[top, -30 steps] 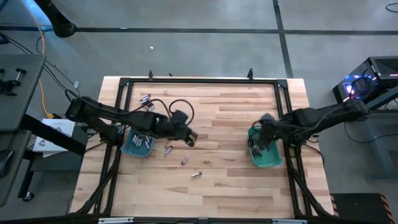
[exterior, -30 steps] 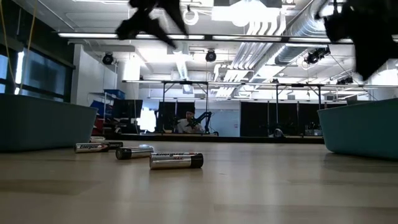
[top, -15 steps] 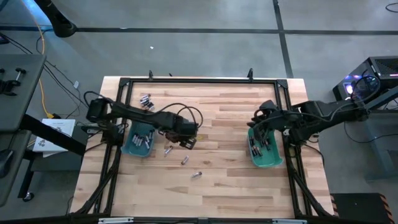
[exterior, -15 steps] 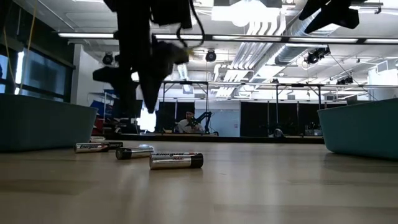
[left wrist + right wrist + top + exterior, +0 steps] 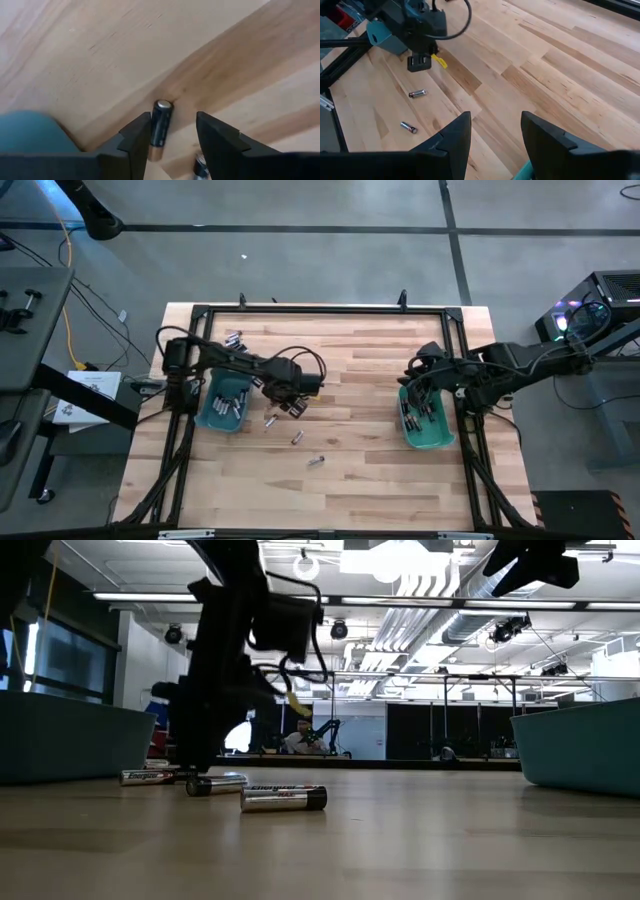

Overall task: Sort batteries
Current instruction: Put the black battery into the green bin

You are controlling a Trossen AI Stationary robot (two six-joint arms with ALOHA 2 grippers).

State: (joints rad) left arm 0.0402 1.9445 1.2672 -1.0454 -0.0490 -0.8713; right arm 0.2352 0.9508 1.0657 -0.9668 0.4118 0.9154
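Three loose batteries lie on the wooden table. More lie at the far left [image 5: 234, 338] and inside the two teal bins. My left gripper [image 5: 284, 404] points straight down just above the table, open. In its wrist view its fingers [image 5: 172, 122] stand on either side of a dark battery with a copper end [image 5: 161, 122]. That battery lies flat, close to one finger. My right gripper [image 5: 418, 372] hangs open and empty above the right bin [image 5: 432, 438]. My left gripper comes at the dark battery from above, its fingers along the battery's two long sides. The battery lies flat on the table beside one finger [image 5: 140, 137]. Whether that finger touches it I cannot tell.
The left teal bin [image 5: 212, 418] stands just left of my left gripper. A silvery battery [image 5: 200, 167] lies close by the other finger. A black frame [image 5: 320, 310] runs around the table's edges. The middle of the table between the bins is bare wood but for the loose batteries.
My left gripper has come down from high above the table to just over it, shifting toward the left bin and tipping from a slant to straight down. My right gripper has risen a little above the right bin.
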